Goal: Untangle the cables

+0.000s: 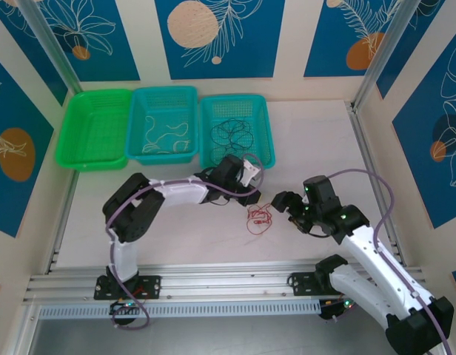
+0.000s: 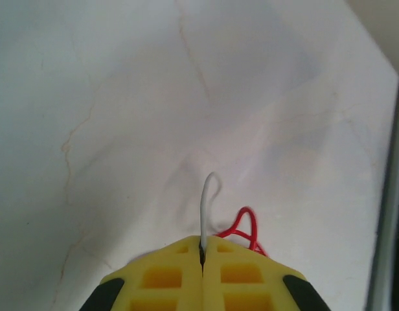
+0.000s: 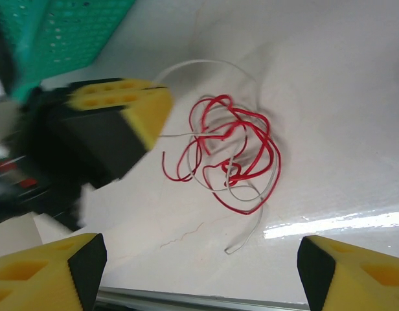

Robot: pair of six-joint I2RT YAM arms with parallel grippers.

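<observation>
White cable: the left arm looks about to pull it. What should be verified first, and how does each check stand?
1. Left gripper shut on the white cable: ok.
2. White cable free of the red cable: not ok, looped together.
3. Right gripper open, near the clump: ok.
4. Red cable held down: not ok, nothing grips it.
5. Black cable out of the clump, in the right basket: ok.

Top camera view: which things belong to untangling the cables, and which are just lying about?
Job: red cable; white cable, pinched in the shut left gripper; open right gripper; black cable in the right teal basket; cream cable in the middle teal basket.
Lying about: green basket.
</observation>
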